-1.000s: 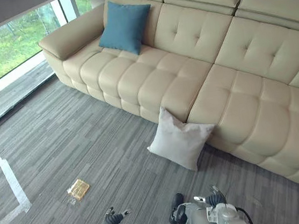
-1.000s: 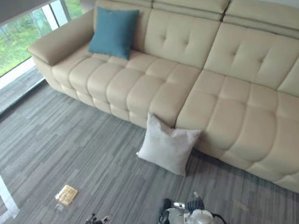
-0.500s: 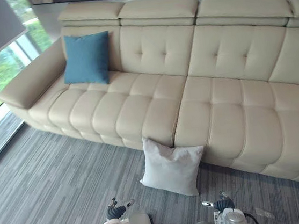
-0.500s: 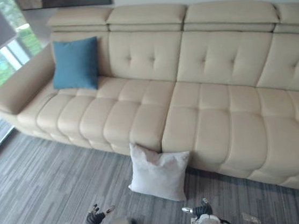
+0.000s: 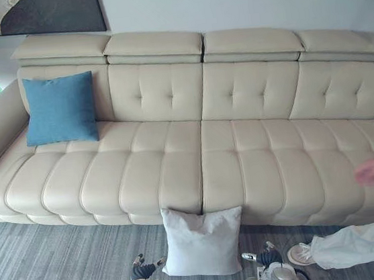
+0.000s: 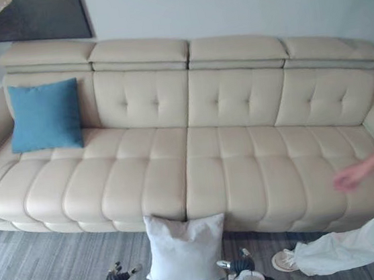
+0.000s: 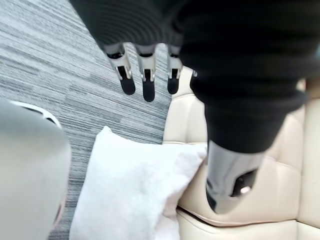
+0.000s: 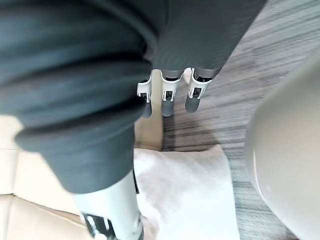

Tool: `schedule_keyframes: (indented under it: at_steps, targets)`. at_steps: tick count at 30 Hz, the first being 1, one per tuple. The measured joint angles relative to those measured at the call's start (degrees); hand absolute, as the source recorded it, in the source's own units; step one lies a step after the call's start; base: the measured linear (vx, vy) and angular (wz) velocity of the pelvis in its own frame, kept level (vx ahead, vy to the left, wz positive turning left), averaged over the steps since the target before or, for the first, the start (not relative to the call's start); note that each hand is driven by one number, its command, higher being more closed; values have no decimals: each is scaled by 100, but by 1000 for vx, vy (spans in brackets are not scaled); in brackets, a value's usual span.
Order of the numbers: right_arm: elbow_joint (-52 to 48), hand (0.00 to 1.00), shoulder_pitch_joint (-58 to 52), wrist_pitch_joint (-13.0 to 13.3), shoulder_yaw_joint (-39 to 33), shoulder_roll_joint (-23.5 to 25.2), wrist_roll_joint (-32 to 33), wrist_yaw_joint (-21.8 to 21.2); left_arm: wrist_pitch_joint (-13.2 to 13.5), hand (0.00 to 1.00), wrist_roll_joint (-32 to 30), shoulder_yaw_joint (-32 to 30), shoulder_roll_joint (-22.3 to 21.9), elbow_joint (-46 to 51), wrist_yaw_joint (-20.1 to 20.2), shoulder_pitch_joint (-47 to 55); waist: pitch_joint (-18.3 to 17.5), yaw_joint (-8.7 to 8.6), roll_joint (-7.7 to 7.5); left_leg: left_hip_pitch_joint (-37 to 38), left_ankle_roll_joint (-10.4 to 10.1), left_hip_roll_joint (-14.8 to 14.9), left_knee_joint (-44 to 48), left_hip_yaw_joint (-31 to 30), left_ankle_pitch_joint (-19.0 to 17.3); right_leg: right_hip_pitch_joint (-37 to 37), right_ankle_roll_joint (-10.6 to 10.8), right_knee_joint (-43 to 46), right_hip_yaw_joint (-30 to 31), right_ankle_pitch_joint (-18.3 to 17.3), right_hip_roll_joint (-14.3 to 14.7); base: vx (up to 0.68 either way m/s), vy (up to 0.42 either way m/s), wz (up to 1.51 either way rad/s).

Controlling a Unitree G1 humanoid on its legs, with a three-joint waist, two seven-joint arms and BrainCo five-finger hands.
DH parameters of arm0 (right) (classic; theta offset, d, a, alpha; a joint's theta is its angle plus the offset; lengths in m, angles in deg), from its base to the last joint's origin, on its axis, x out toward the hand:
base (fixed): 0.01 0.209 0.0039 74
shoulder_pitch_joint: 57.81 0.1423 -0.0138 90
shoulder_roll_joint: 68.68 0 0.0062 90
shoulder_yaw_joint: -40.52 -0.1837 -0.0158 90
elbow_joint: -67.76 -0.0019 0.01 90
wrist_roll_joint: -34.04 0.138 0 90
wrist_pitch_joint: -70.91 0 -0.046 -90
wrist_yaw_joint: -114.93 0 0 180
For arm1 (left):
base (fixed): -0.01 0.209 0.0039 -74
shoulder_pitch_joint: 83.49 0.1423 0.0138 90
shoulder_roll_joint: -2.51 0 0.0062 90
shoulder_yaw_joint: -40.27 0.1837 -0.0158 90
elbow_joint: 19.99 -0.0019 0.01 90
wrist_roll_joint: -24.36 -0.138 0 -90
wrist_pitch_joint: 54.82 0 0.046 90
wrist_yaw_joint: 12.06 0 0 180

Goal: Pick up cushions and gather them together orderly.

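A white cushion [image 5: 200,241] stands on the grey carpet, leaning against the front of the beige sofa [image 5: 243,160]. A blue cushion [image 5: 60,108] stands upright against the sofa's back at its left end. My left hand [image 5: 142,272] hangs low just left of the white cushion, and my right hand [image 5: 265,258] hangs just right of it. Neither touches it. In the left wrist view the fingers [image 7: 145,75] are straight and hold nothing, with the white cushion [image 7: 130,190] past them. The right wrist view shows the same: straight fingers [image 8: 167,95] above the cushion [image 8: 185,190].
A person is at the right: a hand [image 5: 372,167] reaches over the sofa seat, and a leg in white trousers [image 5: 361,245] with a shoe [image 5: 298,254] rests on the floor beside my right hand. A dark painting [image 5: 37,12] hangs on the wall.
The camera has swung round, so the sofa is now seen square on with the white cushion centred. A person's hand and leg have come into view at the right. Both hands stay low.
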Motion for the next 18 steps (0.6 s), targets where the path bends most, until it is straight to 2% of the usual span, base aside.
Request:
schedule_keyframes:
  at_steps: [1, 2, 3, 6, 8, 11, 13, 14, 18]
  targets:
    - [37, 0, -46, 4, -1, 14, 3, 2, 8, 0, 0, 1, 44, 19, 1, 18, -64, 10, -121, -25, -70, -75, 8, -47, -21, 21, 42, -482, 27, 366, -81, 146, -236, 24]
    - [72, 0, -65, 4, -9, 2, 7, 1, 7, 0, -1, 5, 28, 6, -12, 2, -138, 29, -161, -23, -150, -55, 24, -115, -45, 167, 139, -694, -27, 186, -82, 194, -301, 13]
    - [149, 0, -57, 3, -21, -35, 8, 3, 7, 0, -8, 25, -39, -34, -16, 7, -182, 39, -64, -64, -255, 33, 17, -125, 3, 297, 119, -1021, -120, 115, 40, 183, -259, 7]
    - [143, 0, -53, 5, -54, -177, 11, 16, -3, 0, -8, 69, -142, -87, -32, 14, -219, 2, 146, -94, -361, 195, -30, -198, 57, 339, 80, -1143, -263, 118, 246, 161, -157, 12]
    - [156, 0, -48, 2, -55, -214, 30, 25, -2, 0, 3, 81, -150, -87, -43, 15, -216, 6, 169, -82, -367, 306, -36, -326, 54, 492, 76, -1242, -400, 121, 354, 117, -127, 26]
    - [159, 0, -54, 4, -54, -229, 52, 122, -3, 0, 56, 77, -118, -63, -68, -14, -166, 41, 129, -203, -386, 323, 2, -418, 43, 496, 68, -1250, -552, 115, 366, 42, -49, 20]
    - [153, 0, 53, 11, -54, -261, 91, 173, -20, 0, 80, 77, -60, -25, -167, -191, 42, 47, 71, -568, -434, 308, 352, -511, -19, 280, 39, -1089, -623, 66, 319, -66, -5, 26]
    - [140, 0, 148, 33, -53, -261, 189, 239, -23, 0, 184, 76, -47, 58, -279, -382, 159, 46, 34, -1050, -410, 306, 805, -654, -141, -105, 30, -785, -671, -28, 265, -118, 16, 35]
    - [-136, 0, 778, 38, -58, -350, 603, 476, -27, 0, 461, 133, 82, 375, -571, -1173, 1128, 107, -108, -2430, -345, 311, 2236, -838, -518, -1359, -40, 542, -619, -400, 55, -231, 51, 11]
